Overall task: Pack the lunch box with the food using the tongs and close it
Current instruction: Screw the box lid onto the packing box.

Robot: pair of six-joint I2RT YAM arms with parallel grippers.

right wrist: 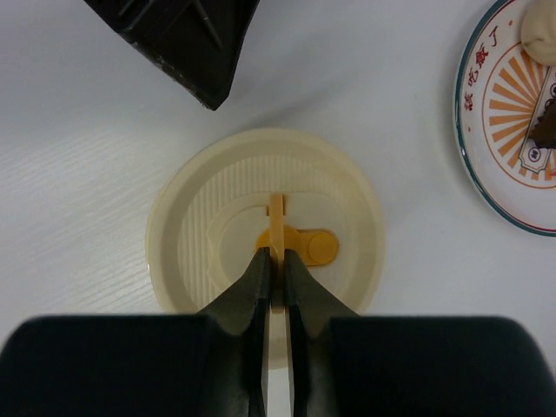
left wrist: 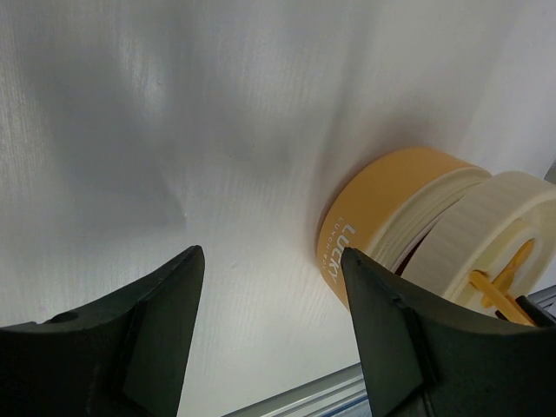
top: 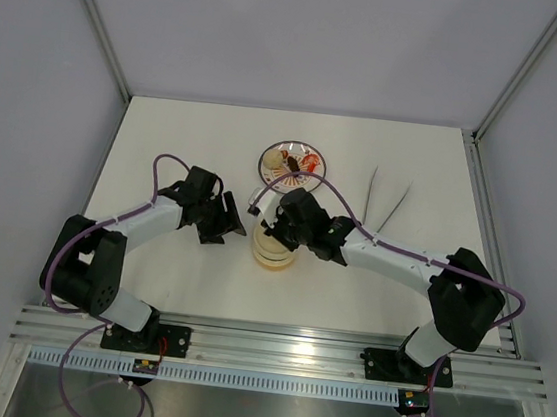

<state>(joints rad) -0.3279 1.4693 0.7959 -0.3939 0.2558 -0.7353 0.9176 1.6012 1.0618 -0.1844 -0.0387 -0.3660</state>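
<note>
The lunch box point(left wrist: 369, 213) stands on the white table point(top: 165, 145) near its middle, between the two arms and just on the near side of the plate point(top: 292, 163). From the left wrist view its wall is yellow-orange with printed letters, topped by a pale ribbed neck. The cream lid point(right wrist: 217, 226) sits over it, round and ridged, with a yellow-orange piece at its centre. In that side view the lid looks tilted, with a dark gap between it and the tub on one side. What lies inside the tub cannot be told, because the lid covers the opening.

The right gripper point(right wrist: 276, 257) comes down on the lid from above, and its two black fingers are pinched tight on the thin upright tab in the lid's middle.

The left gripper point(left wrist: 271, 259) is released, its fingers spread wide with nothing between them. It sits low over the table just to the left of the lunch box, apart from it.

The plate has a orange-and-white sunburst pattern and a dark rim. The food point(top: 294, 159) lies on it: a brown piece, something red-orange and a pale round slice.

The tongs point(top: 383, 220) lie flat on the table to the right of the plate, well apart from both grippers, their joined end toward the arms.
</note>
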